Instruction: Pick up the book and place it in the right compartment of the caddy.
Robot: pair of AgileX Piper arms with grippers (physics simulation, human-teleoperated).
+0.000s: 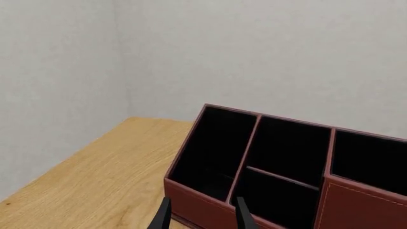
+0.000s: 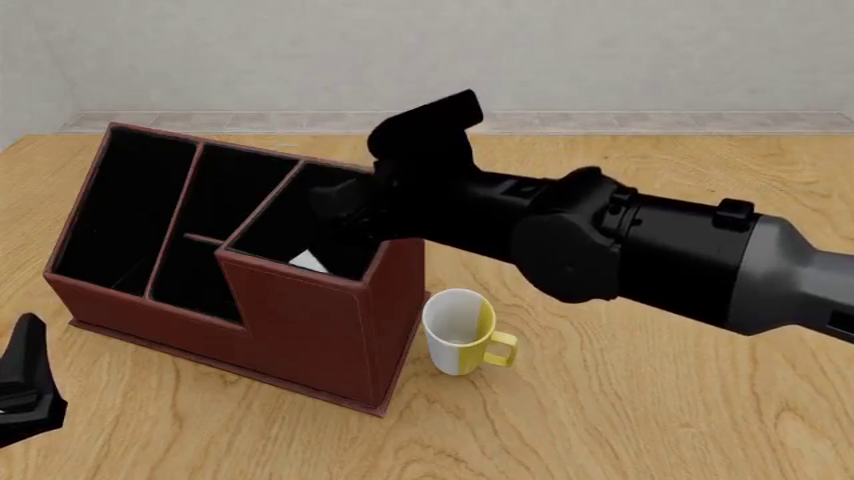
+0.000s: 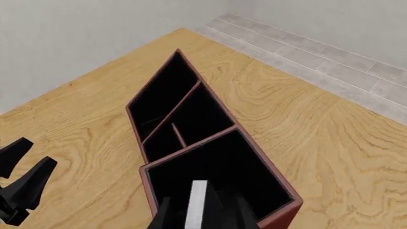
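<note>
The reddish-brown caddy stands at the table's left. My right gripper reaches down into its right compartment, the large squarish pocket. Its fingers flank the book, whose white page block shows between black covers. In the front view only a white corner of the book shows inside the pocket, below the arm. The right gripper looks open around the book. My left gripper is open and empty, low before the caddy's left front corner. It also shows in the front view.
A white-and-yellow mug stands on the table just right of the caddy, under the right arm. The caddy's narrow end slot and two small middle pockets hold nothing visible. A wall lies beyond the table's far edge.
</note>
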